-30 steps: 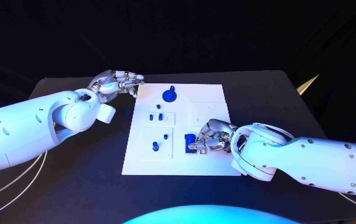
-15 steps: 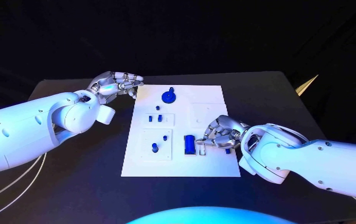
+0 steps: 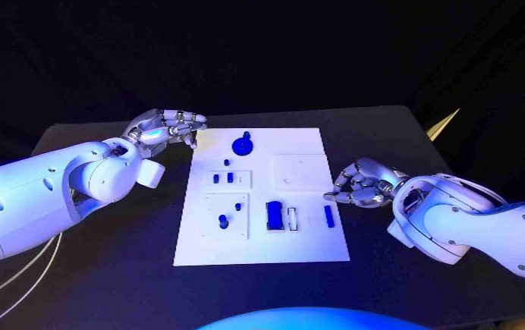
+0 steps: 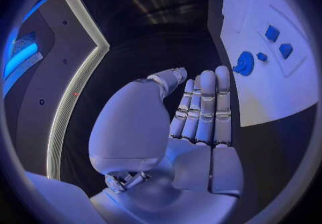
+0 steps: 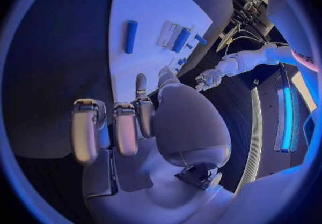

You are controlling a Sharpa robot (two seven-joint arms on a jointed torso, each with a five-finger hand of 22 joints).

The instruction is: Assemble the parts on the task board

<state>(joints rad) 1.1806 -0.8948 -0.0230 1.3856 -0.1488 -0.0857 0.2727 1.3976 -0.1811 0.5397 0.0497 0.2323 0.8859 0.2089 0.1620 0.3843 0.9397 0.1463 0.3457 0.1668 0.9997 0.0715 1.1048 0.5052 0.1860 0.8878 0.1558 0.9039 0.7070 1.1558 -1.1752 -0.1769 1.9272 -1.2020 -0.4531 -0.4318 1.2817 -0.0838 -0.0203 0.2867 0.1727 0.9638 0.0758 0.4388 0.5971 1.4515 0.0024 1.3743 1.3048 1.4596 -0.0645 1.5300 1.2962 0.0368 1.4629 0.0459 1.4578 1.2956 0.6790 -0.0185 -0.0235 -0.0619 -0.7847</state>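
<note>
At the task board's point(image 3: 262, 250) right edge, our right hand point(image 3: 361, 183) hovers, fingers curled on nothing, beside a slim blue part point(image 3: 328, 216) lying loose. We judge a pick-up comes next. Our left hand point(image 3: 170, 127) waits empty, fingers together, off the far-left corner; bare table surrounds both.

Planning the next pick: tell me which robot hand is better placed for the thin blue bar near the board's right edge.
Right. The right robot hand sits just beside the thin blue bar, empty, while the left robot hand rests off the task board's far left corner.
</note>
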